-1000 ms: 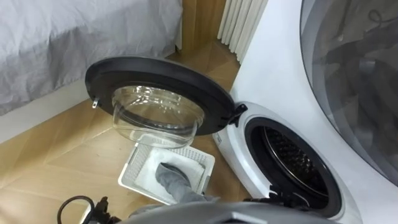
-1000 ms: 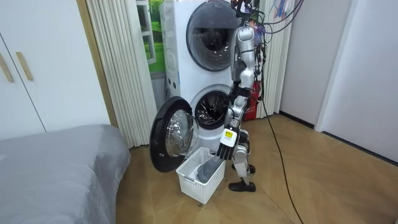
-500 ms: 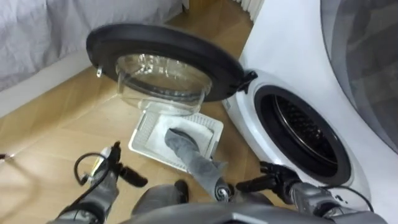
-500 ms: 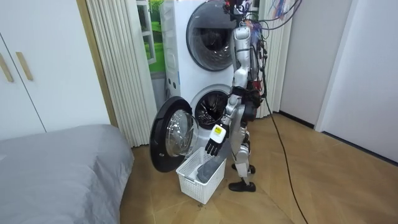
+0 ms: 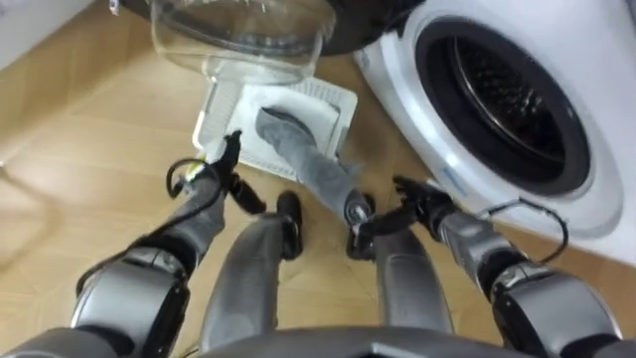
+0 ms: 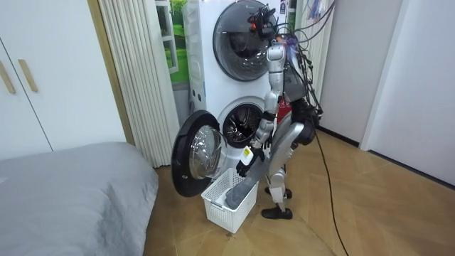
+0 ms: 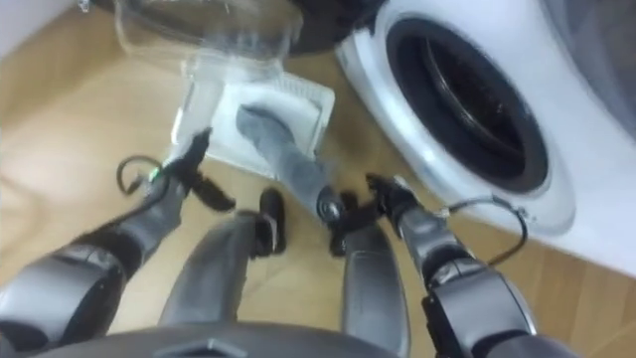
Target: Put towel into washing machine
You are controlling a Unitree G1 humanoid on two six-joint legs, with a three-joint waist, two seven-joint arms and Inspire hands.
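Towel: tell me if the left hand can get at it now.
Probably yes. The left hand is open beside the basket's near edge, the towel drapes over that edge with nothing between them, and the open door sits beyond the basket.

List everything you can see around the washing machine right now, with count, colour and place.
towel: one, grey, hanging out over the basket's near rim
basket: one, white, on the floor under the open door
washing machine: one, white, dark drum, lower unit
door: one, black rim, clear glass, swung open
upper machine: one, white, stacked on top, door closed
bed: one, grey cover, room view's left
curtain: one, cream, pleated, beside the machines
wardrobe: one, white, behind the bed
floor: wood
left hand: open, beside the basket
right hand: open, close to the towel's near end
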